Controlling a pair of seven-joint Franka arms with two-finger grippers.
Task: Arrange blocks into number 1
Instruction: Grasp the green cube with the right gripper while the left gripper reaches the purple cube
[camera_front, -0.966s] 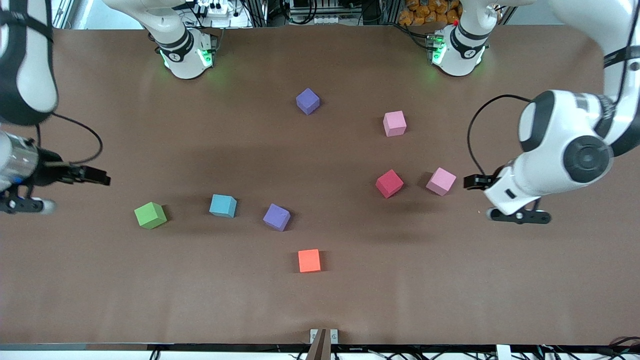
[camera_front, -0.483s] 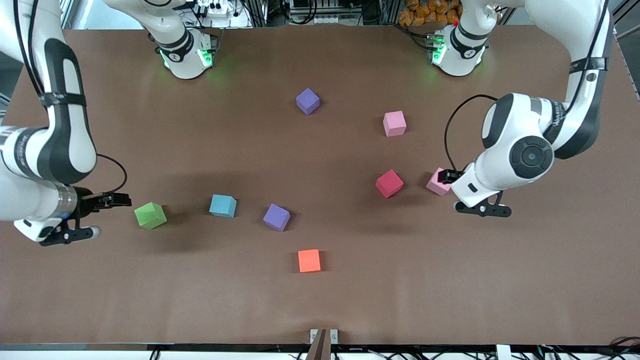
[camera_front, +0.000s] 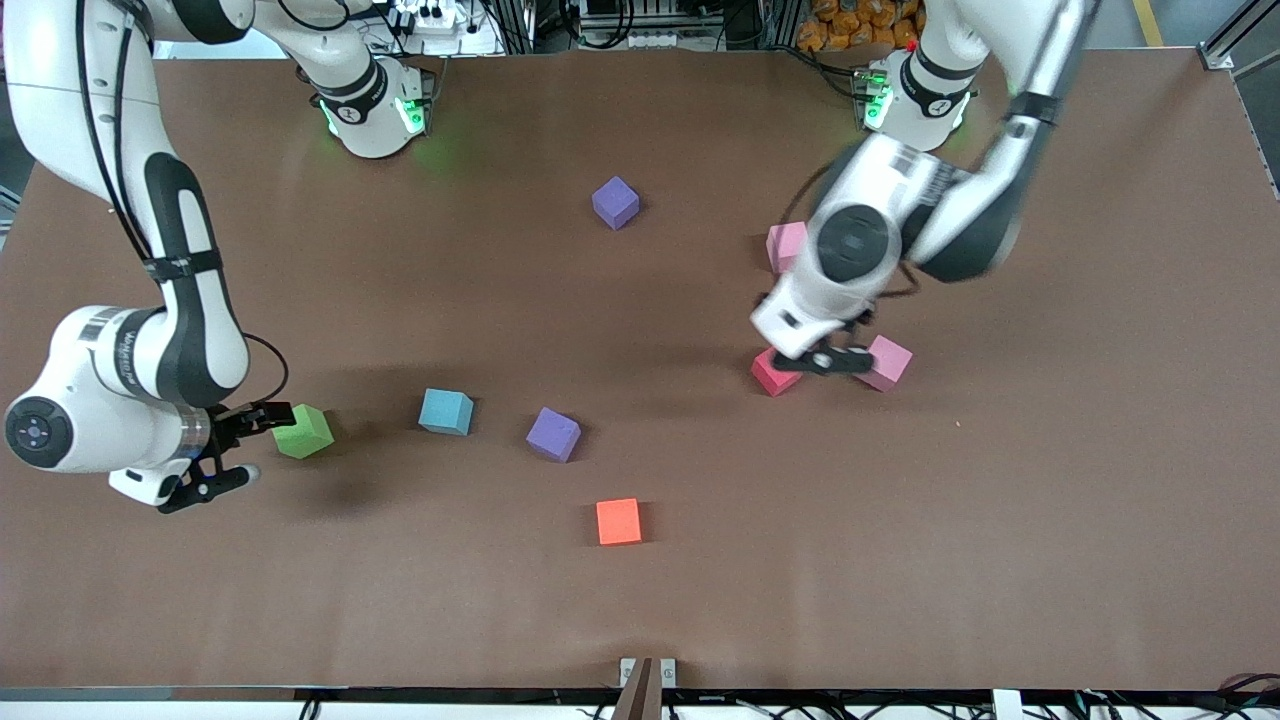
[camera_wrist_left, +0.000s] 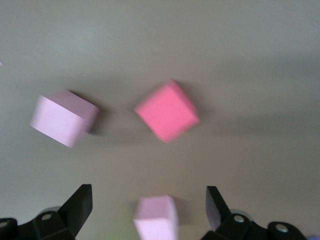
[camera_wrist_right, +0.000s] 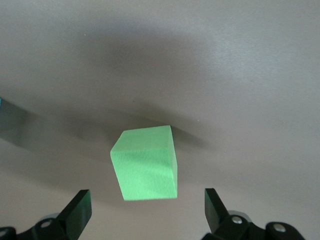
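Note:
All eight blocks lie apart on the brown table (camera_front: 1050, 520): purple (camera_front: 615, 202), pink (camera_front: 783, 240), red (camera_front: 768, 377), a second pink (camera_front: 889, 363), green (camera_front: 305, 431), light blue (camera_front: 446, 411), a second purple (camera_front: 554, 434) and orange (camera_front: 619, 521). My left gripper (camera_front: 822, 362) hangs open over the red block and the second pink one. The left wrist view shows the red block (camera_wrist_left: 167, 111), one pink block (camera_wrist_left: 62, 119) beside it and another pink block (camera_wrist_left: 156, 220) between the open fingers (camera_wrist_left: 80, 206). My right gripper (camera_front: 262, 440) is open beside the green block (camera_wrist_right: 147, 167), holding nothing.
The left arm's forearm covers part of the pink block nearest its base. A small bracket (camera_front: 647, 672) sits at the table edge nearest the front camera. Both arm bases (camera_front: 375, 105) stand along the edge farthest from that camera.
The left arm swung from its end of the table toward the middle and now hangs over the red block. The right gripper came in from its end of the table, up to the green block.

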